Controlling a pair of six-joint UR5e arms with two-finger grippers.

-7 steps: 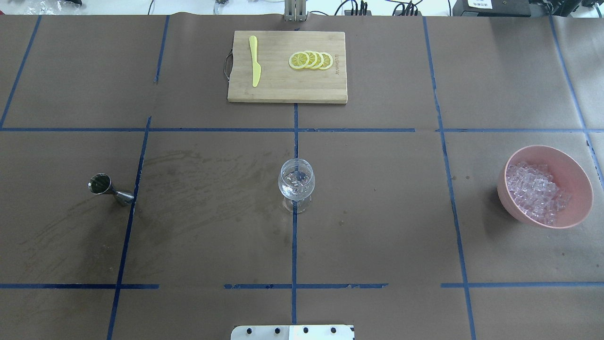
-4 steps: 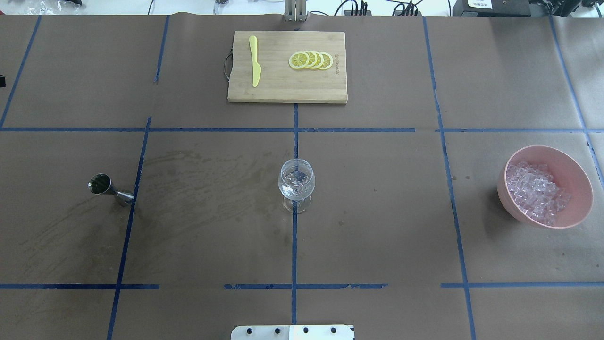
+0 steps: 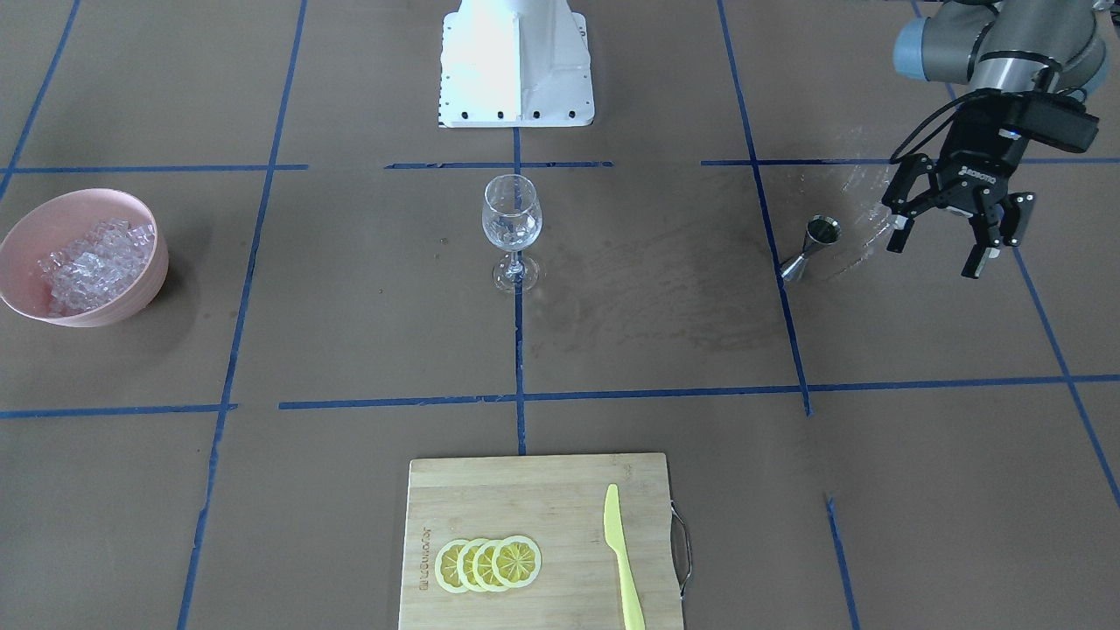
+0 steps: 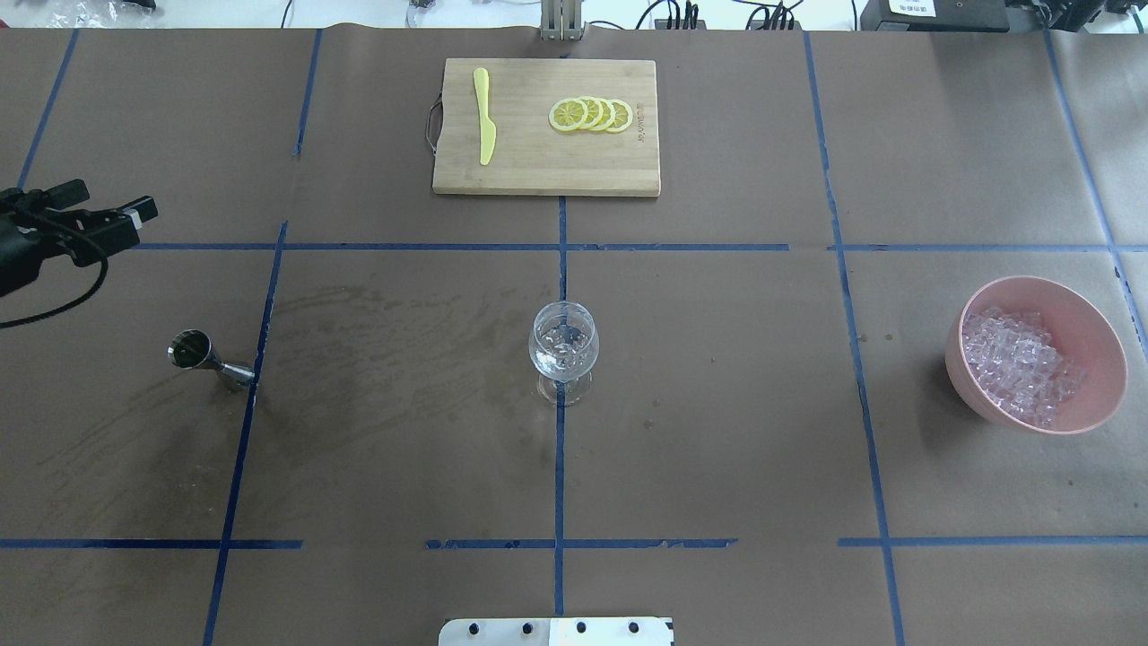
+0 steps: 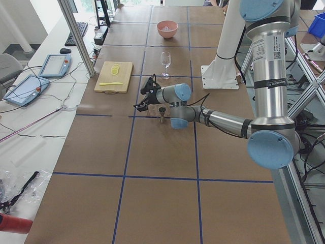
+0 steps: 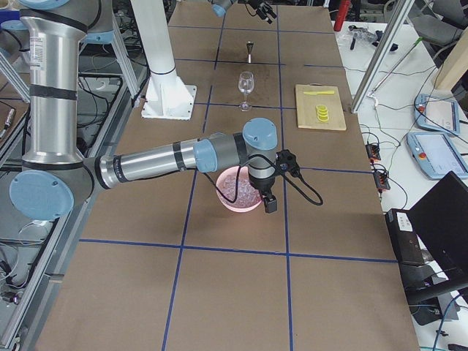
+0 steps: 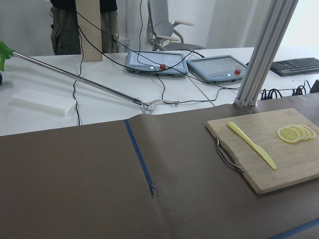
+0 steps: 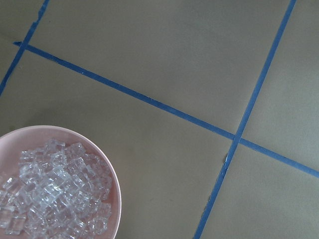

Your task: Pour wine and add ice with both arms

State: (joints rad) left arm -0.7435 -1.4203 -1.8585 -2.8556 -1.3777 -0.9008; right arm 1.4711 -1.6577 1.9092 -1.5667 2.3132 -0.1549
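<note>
On table (image 4: 717, 449): 1 glass (image 4: 563, 350); 1 bowl (image 4: 1101, 345); 4 lemon slices (image 4: 590, 114); left gripper (image 3: 936, 254) apart; right gripper (image 6: 270, 205) unclear

Overhead and front-facing views look steeply down on the worktop (image 4: 717, 449) from opposite long edges — both share the central wine glass (image 4: 563, 350). Two side views look along it from either end; wrist views sit close.

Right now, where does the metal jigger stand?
In the overhead view, the jigger stands at mid-left, beside a blue tape line, far left of the wine glass.
</note>
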